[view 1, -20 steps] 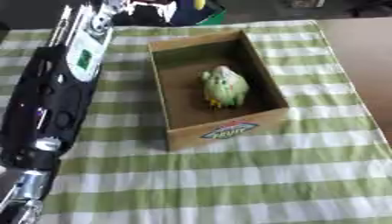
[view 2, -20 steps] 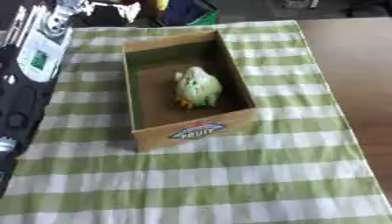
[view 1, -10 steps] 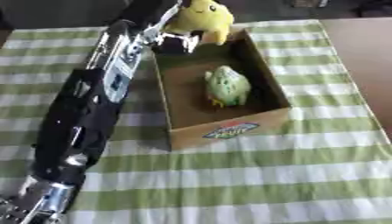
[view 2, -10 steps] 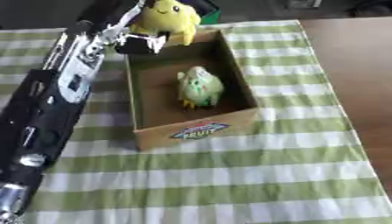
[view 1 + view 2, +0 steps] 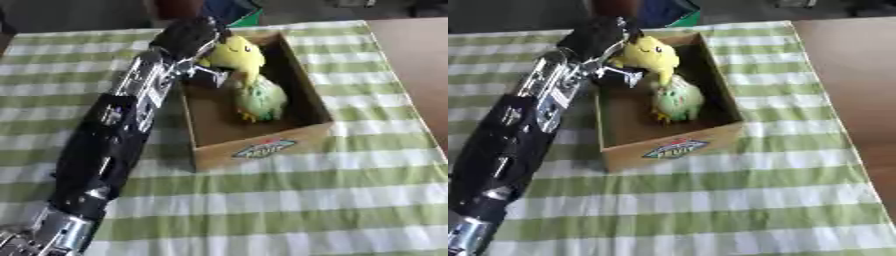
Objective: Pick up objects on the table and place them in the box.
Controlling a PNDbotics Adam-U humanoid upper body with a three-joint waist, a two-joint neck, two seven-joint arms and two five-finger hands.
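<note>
Left hand [image 5: 188, 37] curled round a yellow plush toy [image 5: 236, 55], holding it over the far end of the cardboard box [image 5: 262, 147], just above and touching a green plush toy [image 5: 260, 98] that lies inside the box. Box standing on a desk covered with a green-and-white checked cloth [image 5: 262, 200], long black left arm stretched across the cloth's left side. Right hand nowhere in sight.

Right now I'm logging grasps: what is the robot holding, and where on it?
The left hand holds the yellow toy at its left side, over the box.
</note>
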